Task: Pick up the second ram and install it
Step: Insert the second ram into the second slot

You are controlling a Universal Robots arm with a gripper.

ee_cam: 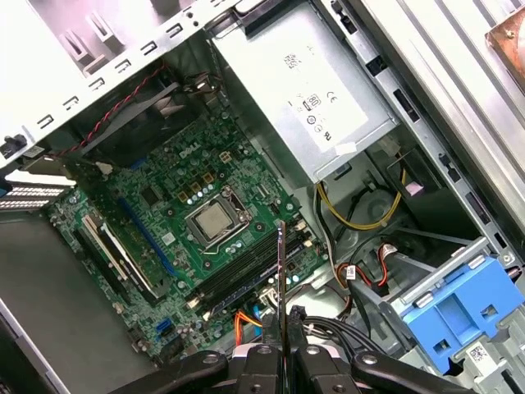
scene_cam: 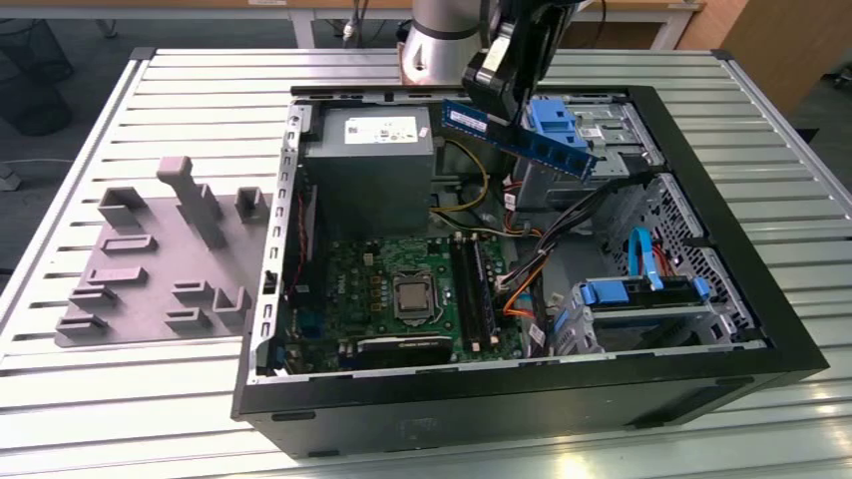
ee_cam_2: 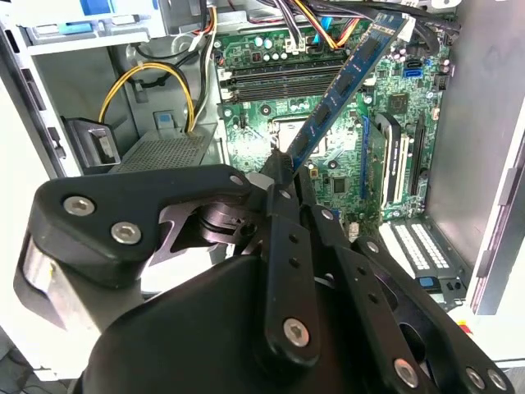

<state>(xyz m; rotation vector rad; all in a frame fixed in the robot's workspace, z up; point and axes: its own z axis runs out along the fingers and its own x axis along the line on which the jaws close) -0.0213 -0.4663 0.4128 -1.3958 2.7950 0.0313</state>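
From the exterior view's left: a grey fixture tray [scene_cam: 160,261], then the open PC case [scene_cam: 745,329]. Over it the gripper [scene_cam: 498,112] has its fingers clamped on the second ram [scene_cam: 522,134], held above the motherboard's 2 slots [scene_cam: 476,291], long axis angled toward the exterior view's right.

Arm enters from 12 o'clock in the exterior view, gripper [scene_cam: 513,118] lowered, black fingers [ee_cam_2: 283,176] clamped on a held stick.
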